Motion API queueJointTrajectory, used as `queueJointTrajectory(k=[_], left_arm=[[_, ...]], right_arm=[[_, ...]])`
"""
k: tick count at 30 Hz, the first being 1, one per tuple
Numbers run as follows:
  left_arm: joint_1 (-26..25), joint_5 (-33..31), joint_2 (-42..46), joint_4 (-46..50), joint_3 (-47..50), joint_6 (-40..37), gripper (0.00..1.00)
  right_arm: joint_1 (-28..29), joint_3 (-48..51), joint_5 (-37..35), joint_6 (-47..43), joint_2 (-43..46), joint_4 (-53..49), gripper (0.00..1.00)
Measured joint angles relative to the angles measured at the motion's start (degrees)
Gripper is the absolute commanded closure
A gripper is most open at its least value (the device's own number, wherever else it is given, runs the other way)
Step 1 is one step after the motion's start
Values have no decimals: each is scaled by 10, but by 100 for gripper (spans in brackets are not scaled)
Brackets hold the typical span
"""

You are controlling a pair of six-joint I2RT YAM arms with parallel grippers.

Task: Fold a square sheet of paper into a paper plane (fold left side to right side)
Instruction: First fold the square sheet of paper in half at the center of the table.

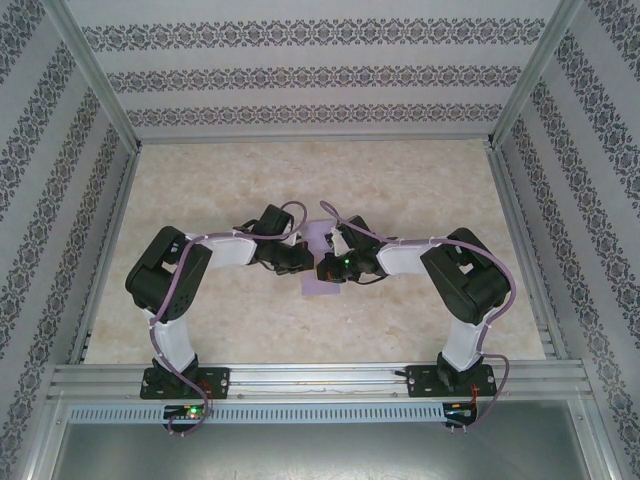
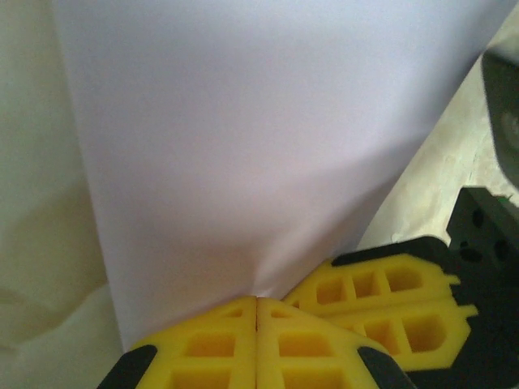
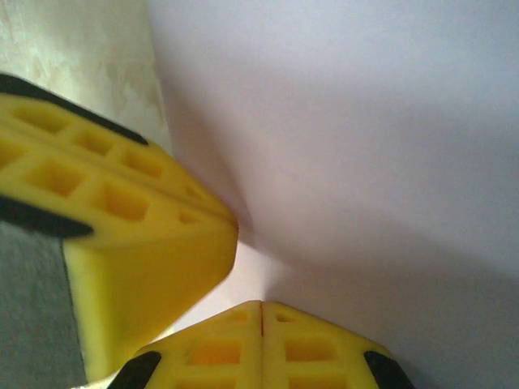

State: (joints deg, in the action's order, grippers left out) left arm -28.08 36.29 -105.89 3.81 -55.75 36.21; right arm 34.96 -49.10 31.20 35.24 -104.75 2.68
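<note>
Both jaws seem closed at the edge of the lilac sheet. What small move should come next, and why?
Probably carry the pinched edge a little rightward, both arms together. The left gripper and right gripper are shut side by side on the lilac sheet, which puckers at their tips. Moving as a pair should keep it from twisting or tearing.

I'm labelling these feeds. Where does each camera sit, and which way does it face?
Top external: above and behind the bases, looking down on the table; both arms show, left gripper and right gripper meeting at the square sheet of paper.
Left wrist: on the left arm, looking along its shut fingers at the sheet; right gripper beside.
Right wrist: mirrored, left gripper at left.
Shared: all show sheet and both grippers.
</note>
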Motion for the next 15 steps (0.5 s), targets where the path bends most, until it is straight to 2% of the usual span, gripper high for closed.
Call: queueJointTrajectory(k=[15], left_arm=[[12, -7, -9, 0, -21, -13, 94]], right_arm=[[-4, -1, 2, -12, 0, -2, 100]])
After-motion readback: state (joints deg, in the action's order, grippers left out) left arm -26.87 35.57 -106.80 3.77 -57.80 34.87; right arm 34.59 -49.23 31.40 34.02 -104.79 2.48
